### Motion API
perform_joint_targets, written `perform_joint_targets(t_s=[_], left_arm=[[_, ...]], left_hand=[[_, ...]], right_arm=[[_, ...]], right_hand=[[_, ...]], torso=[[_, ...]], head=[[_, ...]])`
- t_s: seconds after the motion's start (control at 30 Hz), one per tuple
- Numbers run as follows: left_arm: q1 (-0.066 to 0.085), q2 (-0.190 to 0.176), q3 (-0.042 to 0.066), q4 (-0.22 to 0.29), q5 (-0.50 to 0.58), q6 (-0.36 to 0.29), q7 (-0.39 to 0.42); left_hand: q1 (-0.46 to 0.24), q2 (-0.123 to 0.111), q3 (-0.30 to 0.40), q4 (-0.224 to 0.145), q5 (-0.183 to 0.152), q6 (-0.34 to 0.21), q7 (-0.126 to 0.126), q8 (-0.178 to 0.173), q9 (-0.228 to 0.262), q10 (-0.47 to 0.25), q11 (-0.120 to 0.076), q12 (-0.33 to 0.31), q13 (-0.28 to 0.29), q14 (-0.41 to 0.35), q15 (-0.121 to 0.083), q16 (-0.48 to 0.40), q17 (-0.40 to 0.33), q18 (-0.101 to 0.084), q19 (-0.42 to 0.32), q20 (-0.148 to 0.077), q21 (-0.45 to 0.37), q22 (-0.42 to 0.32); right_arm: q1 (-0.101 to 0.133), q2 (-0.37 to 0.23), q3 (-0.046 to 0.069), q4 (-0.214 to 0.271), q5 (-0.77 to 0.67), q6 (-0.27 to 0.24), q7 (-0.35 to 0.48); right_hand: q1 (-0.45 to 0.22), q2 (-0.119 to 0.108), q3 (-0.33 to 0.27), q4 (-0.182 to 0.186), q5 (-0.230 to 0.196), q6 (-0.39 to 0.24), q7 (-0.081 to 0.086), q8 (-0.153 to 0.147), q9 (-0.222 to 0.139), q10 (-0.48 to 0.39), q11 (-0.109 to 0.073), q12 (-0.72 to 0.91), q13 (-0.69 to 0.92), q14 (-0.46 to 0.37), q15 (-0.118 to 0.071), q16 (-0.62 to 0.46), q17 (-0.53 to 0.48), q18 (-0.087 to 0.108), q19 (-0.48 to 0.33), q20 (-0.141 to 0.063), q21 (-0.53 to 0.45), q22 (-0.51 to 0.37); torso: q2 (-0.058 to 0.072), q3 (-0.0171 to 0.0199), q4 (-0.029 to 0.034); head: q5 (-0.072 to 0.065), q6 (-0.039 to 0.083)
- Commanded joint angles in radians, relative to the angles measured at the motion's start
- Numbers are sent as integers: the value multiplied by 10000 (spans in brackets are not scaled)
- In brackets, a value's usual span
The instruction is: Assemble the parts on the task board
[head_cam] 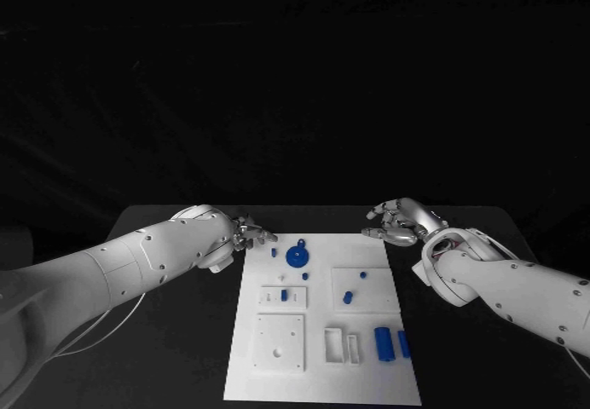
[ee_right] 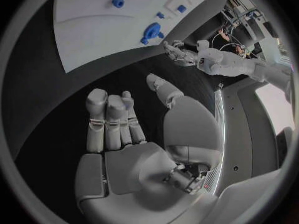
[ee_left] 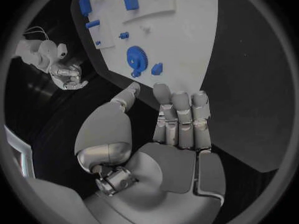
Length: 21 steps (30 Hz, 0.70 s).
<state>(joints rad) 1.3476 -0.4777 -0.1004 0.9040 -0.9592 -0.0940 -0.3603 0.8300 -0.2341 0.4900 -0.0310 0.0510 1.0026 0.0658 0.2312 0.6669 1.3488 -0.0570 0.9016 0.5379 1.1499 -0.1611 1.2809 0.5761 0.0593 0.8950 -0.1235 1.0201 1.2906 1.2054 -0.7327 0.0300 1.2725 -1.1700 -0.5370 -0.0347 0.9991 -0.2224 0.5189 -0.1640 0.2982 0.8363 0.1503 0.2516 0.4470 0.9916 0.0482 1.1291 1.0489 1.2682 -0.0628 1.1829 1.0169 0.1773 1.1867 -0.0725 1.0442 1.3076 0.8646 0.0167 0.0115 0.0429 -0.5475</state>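
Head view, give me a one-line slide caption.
Both hands, left hand and right hand, hover open at the far corners of the task board.

The table was a matt black surface that gave back almost no light. The board looked like smooth white plastic, matt, with raised white blocks of the same finish. The blue gear and the other blue pieces looked like hard plastic, smooth and faintly shiny. The left hand and the right hand had a silvery, satin metal look, with smooth rounded palm shells. The arms wore glossy white plastic casings.
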Motion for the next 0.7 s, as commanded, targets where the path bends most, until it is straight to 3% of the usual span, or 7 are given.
perform_joint_targets(t_s=[0.03,0.43,0.7], left_arm=[[-1,245,-2,-412,-218,845,75],[-42,733,-11,-1168,-340,1357,64],[-42,751,-11,-1159,-338,1709,129]], left_hand=[[-101,-11,17,118,-20,-145,14,-80,-24,-7,93,-50,-5,-4,84,-30,-18,-114,-80,-1232,-64,-9],[-384,-57,-61,572,-17,-331,70,-114,-25,-87,147,-12,32,-78,137,17,-15,-91,-143,-1180,-80,21],[-205,113,-72,554,-17,-277,61,-51,9,-89,142,26,57,-102,133,59,-5,-66,-174,-1174,-56,61]], right_arm=[[-2,-12,26,46,9,80,81],[1,-25,74,85,8,67,89],[1,-6,85,62,8,68,88]], right_hand=[[-81,-12,-33,3,52,-45,103,34,-15,-52,-18,47,-11,-20,-17,-33,-15,845,2,-60,-66,123],[-89,-12,-38,9,61,-47,104,34,-16,-51,-17,52,-16,-18,-17,-33,-15,845,5,-61,-67,124],[-95,-9,-42,16,69,-46,104,34,-17,-50,-17,55,-20,-16,-17,-32,-15,845,7,-62,-68,125]], torso=[[68,-4,-30],[236,0,-95],[227,-2,-75]], head=[[18,24],[34,127],[15,66]])
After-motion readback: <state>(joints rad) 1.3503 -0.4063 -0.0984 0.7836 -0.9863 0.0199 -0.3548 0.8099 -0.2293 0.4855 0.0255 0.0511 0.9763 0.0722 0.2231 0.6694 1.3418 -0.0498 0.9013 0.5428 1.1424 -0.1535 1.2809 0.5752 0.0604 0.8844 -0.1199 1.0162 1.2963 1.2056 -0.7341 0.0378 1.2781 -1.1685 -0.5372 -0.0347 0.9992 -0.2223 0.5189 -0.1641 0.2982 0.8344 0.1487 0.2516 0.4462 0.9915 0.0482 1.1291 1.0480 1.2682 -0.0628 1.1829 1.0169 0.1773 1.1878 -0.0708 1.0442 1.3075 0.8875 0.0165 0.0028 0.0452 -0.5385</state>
